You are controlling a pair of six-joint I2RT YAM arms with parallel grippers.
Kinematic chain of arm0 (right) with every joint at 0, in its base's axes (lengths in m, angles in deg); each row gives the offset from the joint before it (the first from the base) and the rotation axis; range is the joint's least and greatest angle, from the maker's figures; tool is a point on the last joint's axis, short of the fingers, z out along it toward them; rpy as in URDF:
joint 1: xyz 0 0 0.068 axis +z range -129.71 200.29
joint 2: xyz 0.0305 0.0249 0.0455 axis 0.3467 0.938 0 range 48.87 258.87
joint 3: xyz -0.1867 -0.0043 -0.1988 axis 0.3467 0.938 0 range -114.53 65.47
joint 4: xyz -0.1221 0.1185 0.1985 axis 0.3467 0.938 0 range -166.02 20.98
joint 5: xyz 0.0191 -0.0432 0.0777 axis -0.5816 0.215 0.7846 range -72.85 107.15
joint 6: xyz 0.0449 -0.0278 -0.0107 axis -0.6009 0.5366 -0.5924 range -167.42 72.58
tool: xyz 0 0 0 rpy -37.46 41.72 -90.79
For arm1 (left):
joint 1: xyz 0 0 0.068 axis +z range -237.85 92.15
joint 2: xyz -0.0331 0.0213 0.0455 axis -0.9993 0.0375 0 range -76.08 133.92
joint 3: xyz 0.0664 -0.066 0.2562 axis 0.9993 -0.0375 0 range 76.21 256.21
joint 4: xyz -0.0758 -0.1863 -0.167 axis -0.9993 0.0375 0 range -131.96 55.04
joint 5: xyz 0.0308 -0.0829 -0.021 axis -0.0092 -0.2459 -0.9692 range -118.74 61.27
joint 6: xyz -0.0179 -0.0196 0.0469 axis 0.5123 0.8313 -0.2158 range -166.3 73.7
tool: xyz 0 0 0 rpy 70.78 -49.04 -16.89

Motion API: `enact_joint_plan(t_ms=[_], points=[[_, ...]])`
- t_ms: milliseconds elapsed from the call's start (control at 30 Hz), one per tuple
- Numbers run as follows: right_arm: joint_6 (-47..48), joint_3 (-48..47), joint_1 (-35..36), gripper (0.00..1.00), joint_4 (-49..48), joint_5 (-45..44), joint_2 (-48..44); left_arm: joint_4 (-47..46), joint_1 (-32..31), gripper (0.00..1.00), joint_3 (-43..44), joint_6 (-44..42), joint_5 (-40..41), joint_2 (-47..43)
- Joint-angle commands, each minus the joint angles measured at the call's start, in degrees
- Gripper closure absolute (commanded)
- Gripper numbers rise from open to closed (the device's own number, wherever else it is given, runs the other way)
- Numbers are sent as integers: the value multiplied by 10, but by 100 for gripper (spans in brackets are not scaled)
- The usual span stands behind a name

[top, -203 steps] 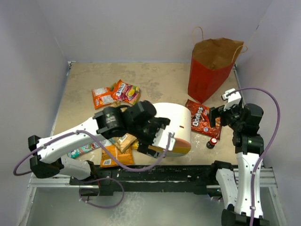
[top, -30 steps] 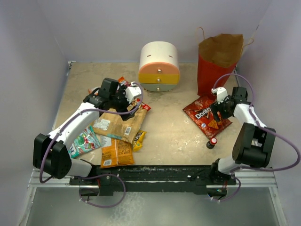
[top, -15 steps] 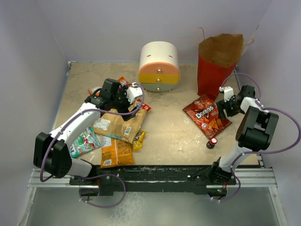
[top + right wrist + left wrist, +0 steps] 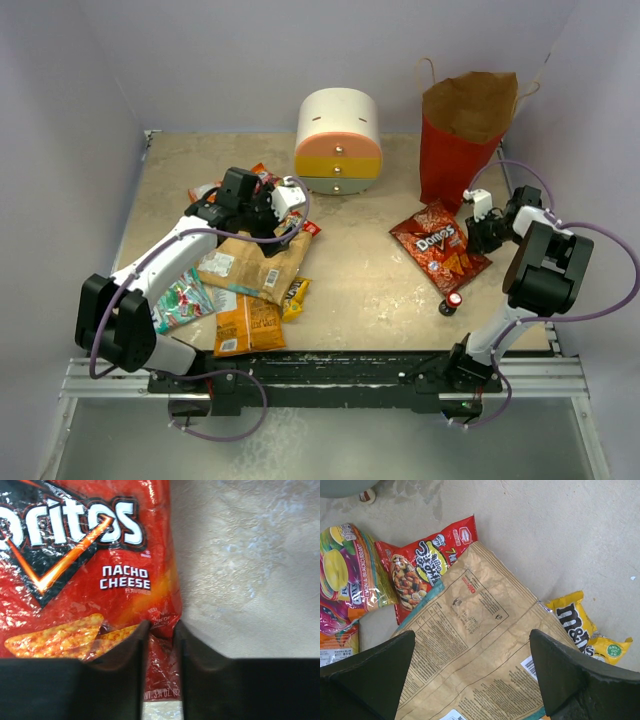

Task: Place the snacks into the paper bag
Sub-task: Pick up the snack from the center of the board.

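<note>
One paper bag (image 4: 468,130) is standing upright at the far right of the desk (image 4: 365,265), with one round drawer unit (image 4: 339,140) sitting to its left. All the snacks are lying on the desk outside the bag.

One red Doritos bag (image 4: 440,248) is lying near the paper bag, with one small capped bottle (image 4: 453,302) standing beside its near corner. The right gripper (image 4: 478,225) is reaching to its right edge. Only the right wrist view is showing its jaws clenched on the thin edge of the packet (image 4: 75,580).

On the left, the overhead view is showing one tan chip bag (image 4: 250,265), one orange chip bag (image 4: 245,328), one teal candy bag (image 4: 180,300) and one yellow packet (image 4: 294,295). The left gripper (image 4: 283,205) is hiding most of the small packets behind it. The left wrist view is revealing them: one red packet (image 4: 420,570) and one purple packet (image 4: 345,575), cut off at the frame edge. Its jaws are spread wide, hovering over the tan bag and grasping nothing.
</note>
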Motion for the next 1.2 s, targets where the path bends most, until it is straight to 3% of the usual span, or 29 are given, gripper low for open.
enact_joint_plan(t_ms=[0, 67, 400, 733, 900, 1167], points=[[31, -36, -4, 93, 81, 57, -29, -18, -3, 1, 30, -15, -1, 5], [51, -43, -4, 100, 102, 77, -51, -14, -4, 1, 41, -19, -3, 7], [160, -92, 45, 100, 255, 200, -146, 3, -12, 0, 123, -33, -84, 13], [59, -71, 233, 100, 150, 187, -233, 87, -65, 1, 237, -102, -167, 66], [28, -58, 289, 100, 97, 188, -244, 43, -73, 1, 250, -97, -222, 96], [35, -73, 348, 100, 95, 172, -235, 21, -75, 1, 307, -117, -274, 125]])
